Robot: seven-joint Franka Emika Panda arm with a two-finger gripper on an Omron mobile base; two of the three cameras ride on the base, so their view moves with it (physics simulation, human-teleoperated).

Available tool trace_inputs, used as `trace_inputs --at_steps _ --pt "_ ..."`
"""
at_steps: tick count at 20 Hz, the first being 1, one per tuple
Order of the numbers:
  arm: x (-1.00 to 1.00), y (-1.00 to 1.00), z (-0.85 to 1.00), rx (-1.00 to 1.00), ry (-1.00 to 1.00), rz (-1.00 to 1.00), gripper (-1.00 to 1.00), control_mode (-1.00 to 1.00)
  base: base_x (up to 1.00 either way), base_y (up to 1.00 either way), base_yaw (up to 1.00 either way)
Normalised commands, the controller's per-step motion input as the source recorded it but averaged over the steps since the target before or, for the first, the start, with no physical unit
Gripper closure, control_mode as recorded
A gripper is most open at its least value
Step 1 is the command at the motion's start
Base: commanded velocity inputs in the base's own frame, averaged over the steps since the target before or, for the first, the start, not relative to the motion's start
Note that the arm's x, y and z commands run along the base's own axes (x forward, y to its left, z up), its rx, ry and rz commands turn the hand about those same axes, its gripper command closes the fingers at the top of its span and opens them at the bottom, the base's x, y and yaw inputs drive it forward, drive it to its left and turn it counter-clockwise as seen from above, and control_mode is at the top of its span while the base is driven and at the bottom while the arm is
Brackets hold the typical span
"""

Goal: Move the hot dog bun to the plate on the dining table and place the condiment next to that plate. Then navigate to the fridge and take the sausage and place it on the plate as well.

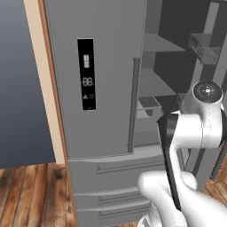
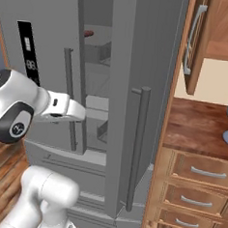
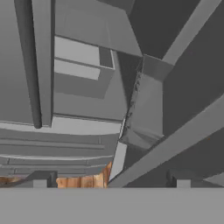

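Pincer (image 3: 111,183), fingers spread and empty, faces the open fridge (image 1: 106,88); fetching the sausage (image 2: 88,33), upper left, likely means reaching upward.

Fridge (image 1: 102,88), centre of the left base view: grey brushed-metal look, matt, smooth; long vertical handle (image 1: 131,106) same dull grey. Control panel (image 1: 86,74) on the closed door: glossy black, pale lit symbols. Interior shelves (image 1: 155,84), upper right: flat matt grey, plastic-like.

Floor (image 1: 31,195), lower left of the left base view: reddish-brown wood planks, visible grain, slight sheen.

Right base view, right side: cabinet drawers (image 2: 201,173) warm brown wood with satin metal pulls; counter (image 2: 197,125) dark reddish wood, smooth.

Sausage (image 2: 88,34), upper left of the right base view: dark red-brown, smooth.

Robot arm (image 1: 195,128): white glossy plastic shell, dark matt joints.
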Motion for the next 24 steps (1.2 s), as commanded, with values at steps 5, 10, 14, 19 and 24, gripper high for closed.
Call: trace_inputs --at_steps 5,10,14,19,24 --pt "0.73 0.07 -0.56 0.0 0.11 -0.04 -1.0 -1.0 0.0 0.0 0.0" --pt "0.94 0.0 -0.54 0.0 0.15 -0.01 -1.0 -1.0 0.0 0.0 0.0" --pt "0.63 -0.16 -0.43 0.0 0.13 -0.02 -1.0 -1.0 0.0 0.0 0.0" --pt "0.32 -0.49 -0.34 0.0 0.14 -0.09 -1.0 -1.0 0.0 0.0 0.0" --pt "0.08 -0.61 -0.3 0.0 0.09 -0.09 -1.0 -1.0 0.0 0.0 0.0"
